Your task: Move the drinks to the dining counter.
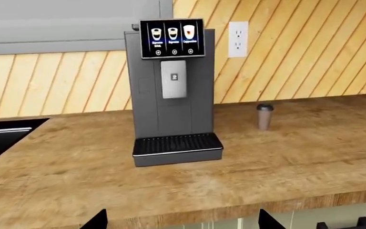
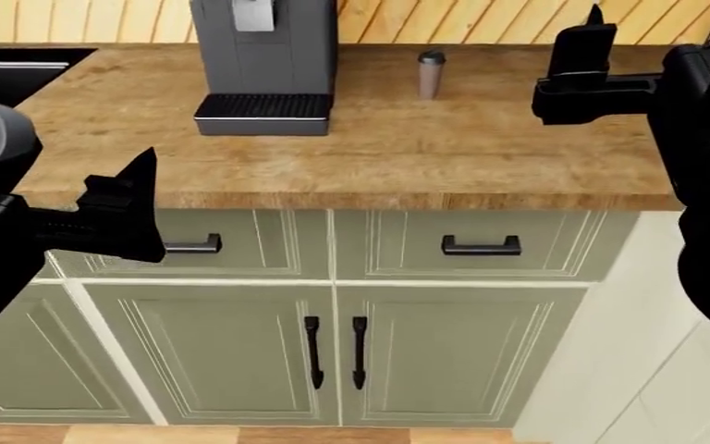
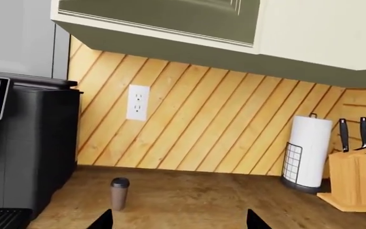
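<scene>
Spanning the scene: brown wood-grain worktop (image 2: 479, 148) over sage-green panelled cabinets (image 2: 454, 342) with black bar handles; wall behind of diagonal honey-coloured wood planks (image 1: 310, 52) carrying a white twin power socket (image 1: 238, 39).

Standing on worktop: grey boxy coffee machine (image 1: 170, 95) with black ribbed drip tray and a dark touchscreen showing three cup pictures; its captions are too small to read. Black sink edge at far left in the head view. Farther right in the right wrist view: white paper-towel roll in a black wire holder (image 3: 307, 152) and a light wooden knife block with black-handled knives (image 3: 354, 179).

Slim dark brown paper cup with black lid (image 1: 264, 116): upright, long axis vertical, lid uppermost, near the coffee machine's right side, apart from it, towards the back wall. No label legible.

Left gripper (image 1: 179, 220): fingers spread, nothing between them, in front of the cabinets. Right gripper (image 3: 179, 220): fingers spread, empty, above the worktop.
</scene>
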`<state>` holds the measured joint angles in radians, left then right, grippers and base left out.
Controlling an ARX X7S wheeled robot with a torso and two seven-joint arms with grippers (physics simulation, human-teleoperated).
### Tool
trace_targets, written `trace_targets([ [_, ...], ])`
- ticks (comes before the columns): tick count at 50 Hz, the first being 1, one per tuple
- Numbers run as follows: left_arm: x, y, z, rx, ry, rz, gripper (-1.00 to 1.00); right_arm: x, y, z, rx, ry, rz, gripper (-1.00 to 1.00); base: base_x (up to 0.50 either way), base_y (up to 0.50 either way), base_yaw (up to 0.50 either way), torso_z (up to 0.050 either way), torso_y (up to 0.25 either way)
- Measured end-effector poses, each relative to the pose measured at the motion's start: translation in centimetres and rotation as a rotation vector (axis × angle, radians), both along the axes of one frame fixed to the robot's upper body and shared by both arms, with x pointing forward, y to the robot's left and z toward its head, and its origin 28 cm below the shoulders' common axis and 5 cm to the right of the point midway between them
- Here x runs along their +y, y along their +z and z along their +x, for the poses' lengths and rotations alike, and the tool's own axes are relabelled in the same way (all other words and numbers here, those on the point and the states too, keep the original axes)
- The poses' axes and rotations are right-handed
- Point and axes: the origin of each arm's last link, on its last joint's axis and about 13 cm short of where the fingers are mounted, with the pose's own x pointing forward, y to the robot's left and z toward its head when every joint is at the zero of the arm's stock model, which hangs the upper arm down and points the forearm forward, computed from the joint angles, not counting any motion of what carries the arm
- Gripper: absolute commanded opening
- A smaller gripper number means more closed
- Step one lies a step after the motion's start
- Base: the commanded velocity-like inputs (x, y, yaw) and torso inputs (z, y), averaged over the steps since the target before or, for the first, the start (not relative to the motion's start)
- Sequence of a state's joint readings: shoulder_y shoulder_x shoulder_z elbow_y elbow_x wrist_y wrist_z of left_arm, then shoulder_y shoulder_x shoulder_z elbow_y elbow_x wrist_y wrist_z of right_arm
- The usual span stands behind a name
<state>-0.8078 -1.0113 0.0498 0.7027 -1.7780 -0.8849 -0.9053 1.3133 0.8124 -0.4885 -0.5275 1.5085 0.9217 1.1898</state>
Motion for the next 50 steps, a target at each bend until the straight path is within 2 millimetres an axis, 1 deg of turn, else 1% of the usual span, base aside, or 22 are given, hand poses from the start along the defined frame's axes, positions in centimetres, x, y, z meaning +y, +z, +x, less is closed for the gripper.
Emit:
trace_targets([
  [16,0.07,-0.06,-0.05,-0.001,0.001,0.0,1.0,0.09,-0.05,0.0,-0.002,0.003,-0.021,1.0,0.37,-0.18,0.0,0.0,0.001],
  [50,0.12,-0.03,-0.09,-0.003,0.003,-0.003,1.0,0.26,-0.17,0.07,-0.001,0.013,-0.047,1.0,0.5,-0.18,0.0,0.0,0.002],
])
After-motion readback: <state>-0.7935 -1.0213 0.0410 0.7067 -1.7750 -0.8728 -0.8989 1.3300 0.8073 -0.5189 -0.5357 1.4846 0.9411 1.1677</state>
